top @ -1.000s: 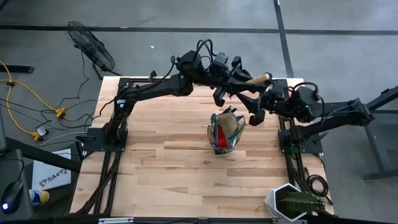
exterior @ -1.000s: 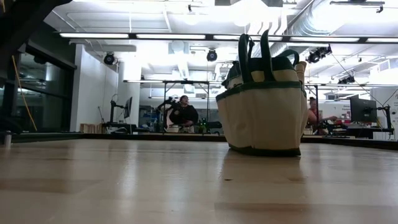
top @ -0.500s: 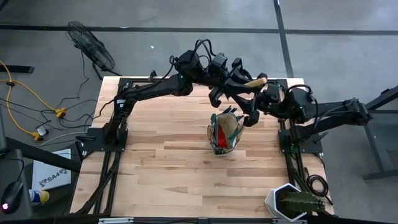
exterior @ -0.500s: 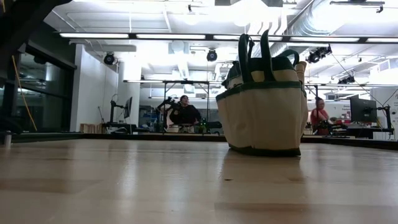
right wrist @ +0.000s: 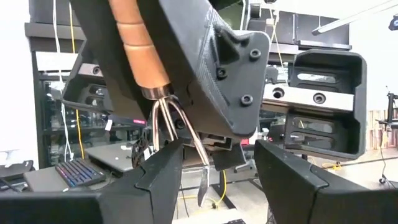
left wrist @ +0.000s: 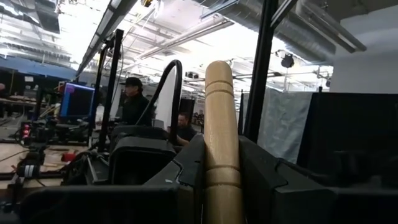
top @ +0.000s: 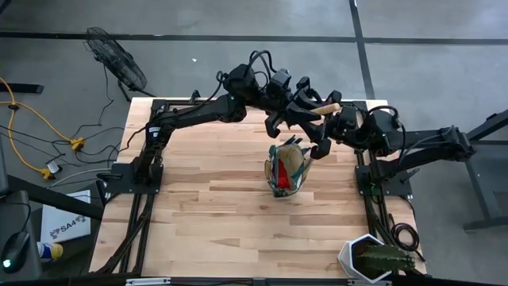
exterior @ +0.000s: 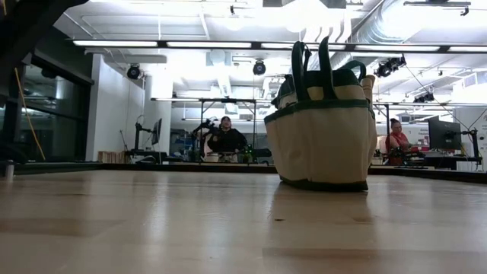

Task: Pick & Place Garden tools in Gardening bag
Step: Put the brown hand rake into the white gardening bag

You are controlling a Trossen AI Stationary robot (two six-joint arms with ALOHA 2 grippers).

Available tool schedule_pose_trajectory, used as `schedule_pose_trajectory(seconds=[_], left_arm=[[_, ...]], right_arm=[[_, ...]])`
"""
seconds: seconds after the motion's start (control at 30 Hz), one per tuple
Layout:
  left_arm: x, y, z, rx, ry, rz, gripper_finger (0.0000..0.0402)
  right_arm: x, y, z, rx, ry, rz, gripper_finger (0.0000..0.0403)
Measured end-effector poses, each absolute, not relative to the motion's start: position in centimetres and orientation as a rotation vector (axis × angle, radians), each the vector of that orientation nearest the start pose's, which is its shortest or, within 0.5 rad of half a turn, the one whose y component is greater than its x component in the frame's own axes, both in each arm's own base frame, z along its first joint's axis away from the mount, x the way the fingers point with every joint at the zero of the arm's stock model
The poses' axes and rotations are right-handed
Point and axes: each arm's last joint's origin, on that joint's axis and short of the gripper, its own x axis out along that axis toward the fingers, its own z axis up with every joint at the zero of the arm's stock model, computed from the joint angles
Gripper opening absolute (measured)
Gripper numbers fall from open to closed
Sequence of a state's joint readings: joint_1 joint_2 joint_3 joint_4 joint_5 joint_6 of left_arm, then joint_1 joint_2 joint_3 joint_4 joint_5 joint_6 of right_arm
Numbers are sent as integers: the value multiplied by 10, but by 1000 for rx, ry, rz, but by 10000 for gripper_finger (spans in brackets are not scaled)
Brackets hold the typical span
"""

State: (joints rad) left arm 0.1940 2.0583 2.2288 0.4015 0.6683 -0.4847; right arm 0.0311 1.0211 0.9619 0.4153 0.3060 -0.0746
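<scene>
The wooden-handled metal garden fork [right wrist: 163,93] is in the air over the far part of the table, at about one o'clock from the tan canvas gardening bag with dark green trim [top: 287,168], its pale handle sticking out toward the right arm in the high view and standing upright between dark fingers in the left wrist view. The left gripper [top: 311,111] is clamped on that handle; the right gripper [top: 325,143] sits just beside it with its fingers [right wrist: 158,177] spread apart, the fork's curved tines hanging between them without a visible touch. The bag stands upright near the table's middle, mouth open, red fabric and other tools showing inside. My reading is a handover, and the risk lies there: if the left lets go before the right has closed, the fork would fall onto the light wooden table [top: 206,206] or strike the bag's rim and tip it. The thin, smooth tines also look like a poor hold, so the fork could swing or slip. With both arms crowded together, a small misjudged move could knock them. The green spiky plant in its white hexagonal pot [top: 375,259] stands well apart at five o'clock, out of harm
</scene>
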Motion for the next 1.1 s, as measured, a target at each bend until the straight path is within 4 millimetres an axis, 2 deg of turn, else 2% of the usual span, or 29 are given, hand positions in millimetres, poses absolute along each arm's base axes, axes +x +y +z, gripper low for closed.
schedule_pose_trajectory(seconds=[0.37,0.7,1.1], left_arm=[[446,69,486,-262,-383,-592,61],[447,70,485,-272,-371,-583,61],[446,69,485,-283,-348,-639,61]], right_arm=[[227,-2,404,-28,-331,-245,186],[227,-1,403,-73,-325,-233,113],[227,0,402,-90,-308,-194,110]])
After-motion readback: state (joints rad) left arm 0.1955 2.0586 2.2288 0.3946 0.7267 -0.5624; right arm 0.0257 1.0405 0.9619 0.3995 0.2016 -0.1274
